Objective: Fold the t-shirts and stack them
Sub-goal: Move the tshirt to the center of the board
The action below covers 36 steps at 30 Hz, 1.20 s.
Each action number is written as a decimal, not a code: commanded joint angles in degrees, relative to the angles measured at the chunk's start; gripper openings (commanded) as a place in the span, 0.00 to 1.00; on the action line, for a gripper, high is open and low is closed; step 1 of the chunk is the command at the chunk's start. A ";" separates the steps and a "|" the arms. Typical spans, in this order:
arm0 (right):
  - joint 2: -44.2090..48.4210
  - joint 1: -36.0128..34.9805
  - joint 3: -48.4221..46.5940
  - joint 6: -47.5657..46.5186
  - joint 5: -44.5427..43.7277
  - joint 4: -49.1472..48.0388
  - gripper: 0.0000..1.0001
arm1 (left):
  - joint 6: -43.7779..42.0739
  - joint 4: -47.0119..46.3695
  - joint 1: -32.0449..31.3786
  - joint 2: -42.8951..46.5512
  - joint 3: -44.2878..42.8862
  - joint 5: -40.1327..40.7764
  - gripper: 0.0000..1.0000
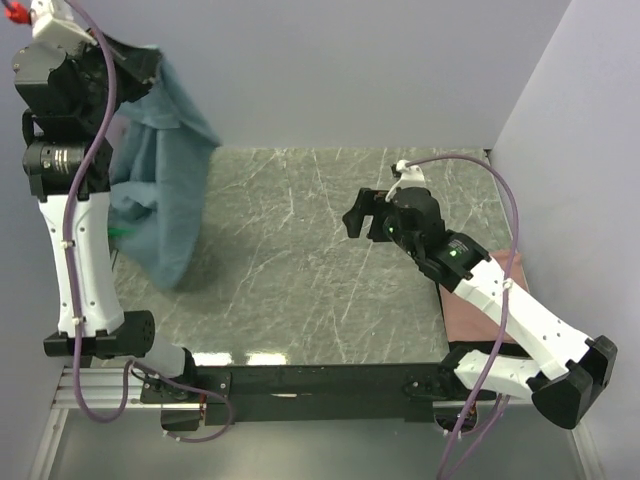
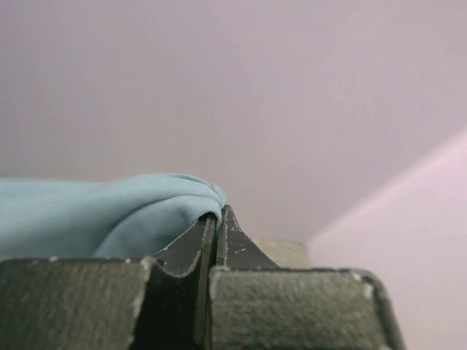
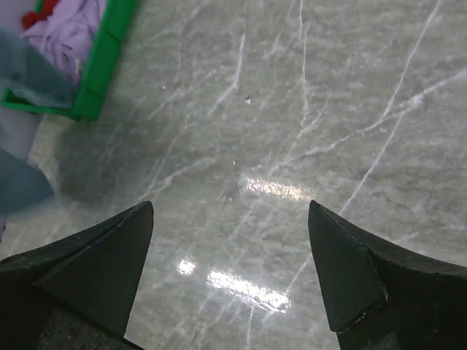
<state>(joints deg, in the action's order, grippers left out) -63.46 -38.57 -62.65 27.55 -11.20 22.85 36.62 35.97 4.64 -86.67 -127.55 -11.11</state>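
Holding the soft dusty grey-blue cloth t-shirt (image 1: 165,190) high at upper left in my clamped left claw (image 2: 219,215) so it drapes open, I have my right claw (image 3: 230,205) spread wide and empty, ready to catch it.

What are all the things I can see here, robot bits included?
soft grey-blue cloth t-shirt: one, grey-blue, hanging lifted at the far left
dusty pink cloth t-shirt: one, pink, lying at the right edge, partly under the right arm
green plastic tray: one, green, left side
lavender cloth: one, lavender, in the tray
red cloth: one, red, in the tray
grey marbled table: one, grey, under everything
left gripper: one, black, shut on the grey-blue shirt
right gripper: one, black, open above bare tabletop
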 commanded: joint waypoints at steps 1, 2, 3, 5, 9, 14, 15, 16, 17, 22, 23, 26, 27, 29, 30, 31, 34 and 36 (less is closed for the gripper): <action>1.40 0.42 -2.74 -0.39 -0.31 -2.11 0.92 | 0.12 -5.02 -4.29 1.77 -4.90 -6.90 0.00; 1.85 0.42 -2.39 -0.22 -0.31 -2.28 0.92 | 0.47 -5.81 -7.43 1.95 -4.64 -7.25 0.00; 2.37 0.42 -2.04 -0.13 -0.22 -2.55 0.92 | 0.99 -6.78 -8.50 2.73 -3.16 -7.43 0.01; 3.87 0.42 -0.99 0.05 -0.22 -3.25 0.92 | 1.00 -8.62 -12.09 3.35 -0.53 -6.73 0.01; 4.93 0.51 2.09 1.10 -0.49 -4.39 0.92 | 2.13 -10.91 -17.73 0.73 5.89 -5.32 0.01; 4.22 0.51 6.91 3.30 -0.93 -6.59 0.92 | 4.77 -18.90 -24.68 -10.16 12.76 -6.00 0.05; 4.14 0.51 7.89 3.65 -1.19 -7.03 0.92 | 5.47 -19.00 -25.38 -12.97 10.41 -6.20 0.05; 3.79 0.51 8.85 4.26 -1.63 -8.16 0.92 | 5.04 -18.13 -27.39 -19.61 8.04 -5.68 0.11; 3.61 0.60 10.69 4.61 -1.80 -8.52 0.92 | 4.52 -16.73 -28.19 -23.33 5.32 -5.76 0.16; 1.42 0.60 15.18 6.72 -1.55 -9.23 0.90 | 5.57 -10.12 -28.99 -37.52 -5.89 -2.78 0.57; 1.41 0.60 17.28 7.16 -1.11 -9.32 0.90 | 5.83 -14.04 -28.90 -35.51 -2.13 -1.38 0.60; 1.50 0.60 22.81 7.87 1.79 -12.65 0.86 | 8.54 -18.82 -27.24 -23.84 17.29 5.74 0.64; 0.72 0.42 23.80 8.13 2.23 -14.05 0.85 | 10.47 -19.61 -25.84 -18.15 25.77 8.45 0.63; -0.78 0.25 25.29 8.31 3.29 -14.85 0.83 | 12.67 -18.74 -24.60 -12.15 33.90 11.11 0.64; -2.70 0.16 25.13 8.74 3.47 -15.29 0.83 | 13.99 -19.44 -23.81 -5.94 42.73 13.38 0.64; -3.59 0.16 25.21 8.92 3.38 -16.08 0.82 | 15.05 -19.18 -21.80 -2.83 47.00 15.31 0.64; -8.24 0.25 23.46 9.97 4.17 -18.18 0.79 | 17.87 -17.61 -16.45 8.16 61.42 15.95 0.62; -12.10 0.25 21.26 10.42 5.66 -19.68 0.76 | 18.40 -16.20 -14.15 14.82 69.31 16.38 0.59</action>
<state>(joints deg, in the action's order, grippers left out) -71.79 -38.24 -37.65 36.29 -7.35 9.32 51.57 19.94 -11.92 -79.29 -67.81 1.52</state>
